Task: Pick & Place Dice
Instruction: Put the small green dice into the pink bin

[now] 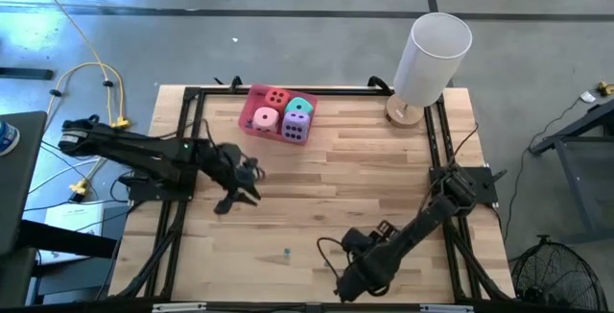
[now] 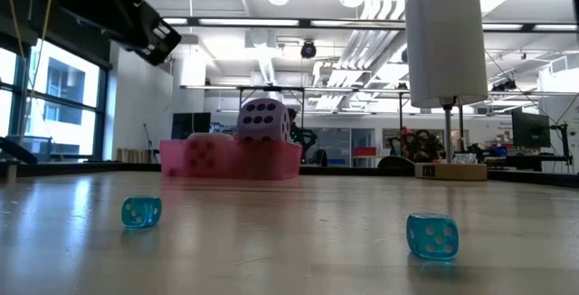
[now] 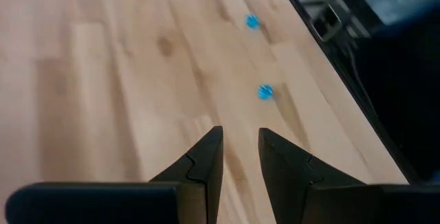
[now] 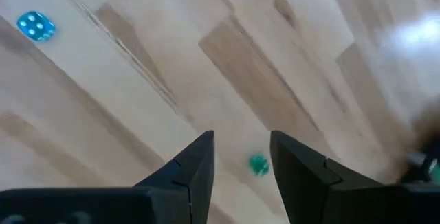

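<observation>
Four big soft dice sit in the pink tray (image 1: 251, 121) near the table's far edge: red (image 1: 276, 96), teal (image 1: 300, 107), pink (image 1: 266, 119) and purple (image 1: 295, 127). The low view shows the purple die (image 2: 263, 120) standing above the tray wall (image 2: 231, 161). Two tiny blue dice (image 2: 141, 211) (image 2: 432, 236) lie on the bare wood. My left gripper (image 1: 240, 194) (image 3: 240, 141) hovers left of centre, open by a narrow gap, the blue dice (image 3: 265, 92) (image 3: 252, 22) ahead of it. My right gripper (image 1: 371, 246) (image 4: 242, 148) is part open above the table near the near edge, one of the tiny blue dice on the wood below its fingers, untouched.
A white cylinder (image 1: 432, 54) on a round wooden base (image 1: 403, 111) stands at the far right corner. A black frame (image 1: 192, 97) borders the table. One tiny blue die (image 1: 287, 252) (image 4: 36, 26) lies near the table's near middle. Bare wood lies between the tray and the grippers.
</observation>
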Motion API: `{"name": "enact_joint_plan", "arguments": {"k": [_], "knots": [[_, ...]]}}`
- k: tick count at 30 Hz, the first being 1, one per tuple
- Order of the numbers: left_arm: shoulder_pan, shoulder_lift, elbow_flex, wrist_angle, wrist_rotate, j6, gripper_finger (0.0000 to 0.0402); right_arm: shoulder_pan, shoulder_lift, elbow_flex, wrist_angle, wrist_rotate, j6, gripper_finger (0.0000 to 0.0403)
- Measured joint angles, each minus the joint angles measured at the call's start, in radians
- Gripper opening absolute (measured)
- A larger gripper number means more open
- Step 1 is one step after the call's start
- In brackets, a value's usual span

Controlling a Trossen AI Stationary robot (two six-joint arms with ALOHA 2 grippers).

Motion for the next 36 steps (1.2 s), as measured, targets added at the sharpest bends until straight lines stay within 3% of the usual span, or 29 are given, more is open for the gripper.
{"name": "enact_joint_plan", "arguments": {"k": [5,11,18,21,27,36], "knots": [[-0.083,0.089,0.000,0.029,0.000,0.001,0.0088,0.031,-0.031,-0.104,-0.001,-0.001,0.013,0.0133],[-0.120,0.148,0.000,0.028,0.002,0.002,0.0088,0.066,-0.234,-0.357,0.014,0.000,0.198,0.0133],[-0.131,0.151,0.000,-0.001,0.000,0.021,0.0088,0.090,-0.557,-0.720,0.301,-0.005,0.615,0.0133],[-0.139,0.151,0.000,-0.016,0.003,0.021,0.0088,0.094,-0.633,-0.833,0.443,-0.022,0.705,0.0133],[-0.159,0.151,0.000,-0.016,0.004,0.044,0.0088,0.094,-0.646,-0.945,0.654,-0.048,0.675,0.0133],[-0.168,0.151,0.000,-0.016,0.002,0.049,0.0088,0.070,-0.613,-0.974,0.666,-0.026,0.671,0.0133]]}}
